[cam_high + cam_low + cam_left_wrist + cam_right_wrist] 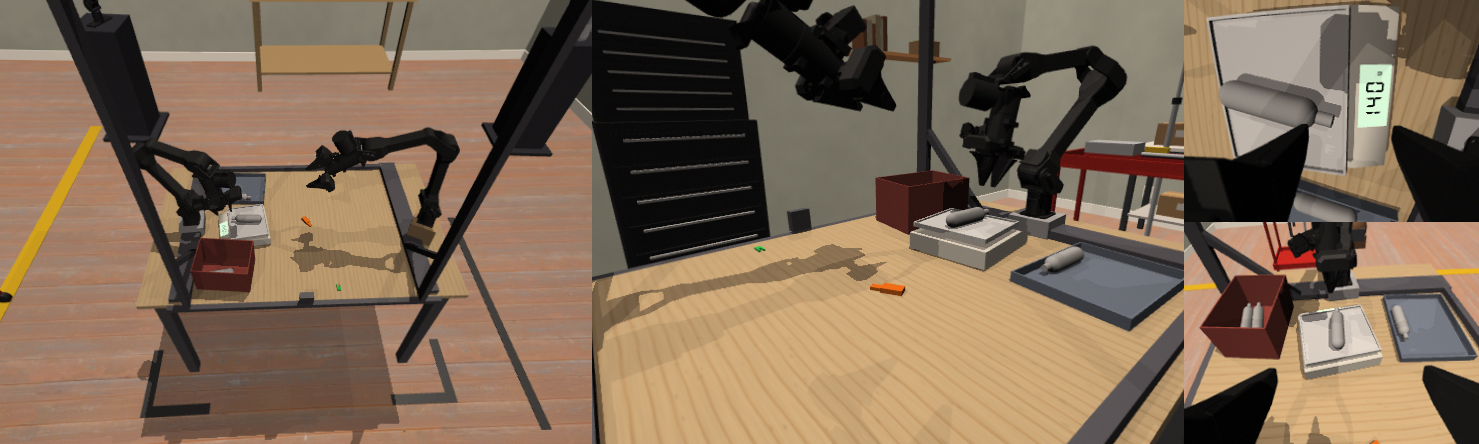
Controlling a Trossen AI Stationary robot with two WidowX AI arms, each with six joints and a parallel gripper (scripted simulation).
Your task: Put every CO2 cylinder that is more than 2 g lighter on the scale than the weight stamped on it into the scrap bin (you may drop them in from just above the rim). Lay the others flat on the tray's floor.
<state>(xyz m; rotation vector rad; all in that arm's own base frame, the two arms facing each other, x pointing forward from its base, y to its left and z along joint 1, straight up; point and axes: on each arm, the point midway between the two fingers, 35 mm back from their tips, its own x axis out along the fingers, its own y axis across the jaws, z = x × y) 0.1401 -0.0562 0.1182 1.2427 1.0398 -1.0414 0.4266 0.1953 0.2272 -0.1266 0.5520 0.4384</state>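
Nearest the right wrist camera, the right gripper gapes wide; beyond, one cylinder lies on the scale (reading 140 g), another in the tray, two in the bin. Farther, the left gripper hovers half-open.

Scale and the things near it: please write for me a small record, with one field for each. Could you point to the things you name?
scale display (1374, 96): 140 g
on scale (969, 250) (1342, 365): one gray cylinder (966, 216) (1268, 103) (1337, 330), lying down
stamped weight: not readable
scrap bin (892, 202) (1245, 341): two cylinders (1247, 316)
tray (1122, 295) (1436, 328): one cylinder (1063, 259) (1400, 320), flat on floor
left gripper (992, 182) (1350, 132): partly open, holding nothing, above table
right gripper (877, 106) (1349, 374): open, holding nothing
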